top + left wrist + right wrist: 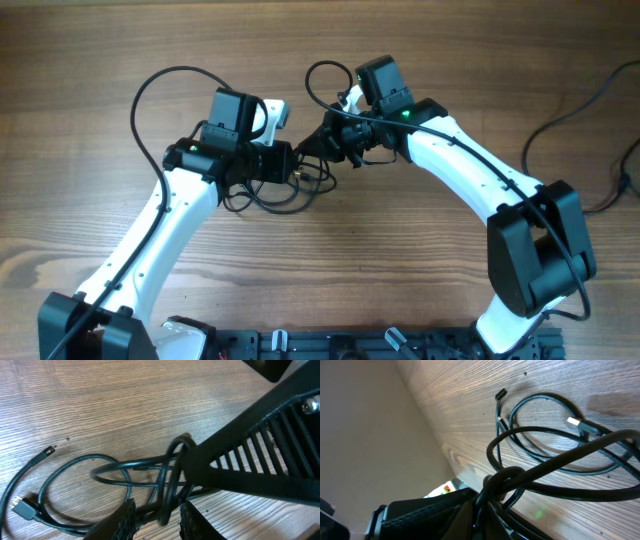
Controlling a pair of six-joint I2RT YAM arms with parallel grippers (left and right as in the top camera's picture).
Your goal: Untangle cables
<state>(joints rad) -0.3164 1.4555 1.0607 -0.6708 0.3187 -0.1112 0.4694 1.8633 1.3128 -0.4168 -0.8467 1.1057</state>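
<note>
Step apparently in hand: taking hold either side of the knot. Cables (300, 188) are lying mid-table (100, 60) between the arms. Right gripper (322, 143) is pinching the knotted bundle, jaws pressed together. Left gripper (157, 519) is straddling a loop; I cannot tell whether it is pinching. Next move is probably needing a firm left pinch, then a gentle pull apart.

Two arms stood on the black base rail (330, 345), each built of smooth white shells joined by black housings. The left arm (165, 225) and the right arm (460, 160) each carried a thin black wire along the white shell. Nearest the base rail sat the bulkiest black joint (540, 245). Farthest from it, each arm ended in a boxy black camera block (383, 78), with a small green light (405, 113) glowing beside it. A black wire loop (137, 105) stood out from the left arm. The jaws were black with ridged pads (129, 515). One finger was a ribbed lattice (270, 445) bearing a silver screw (311, 406).
</note>
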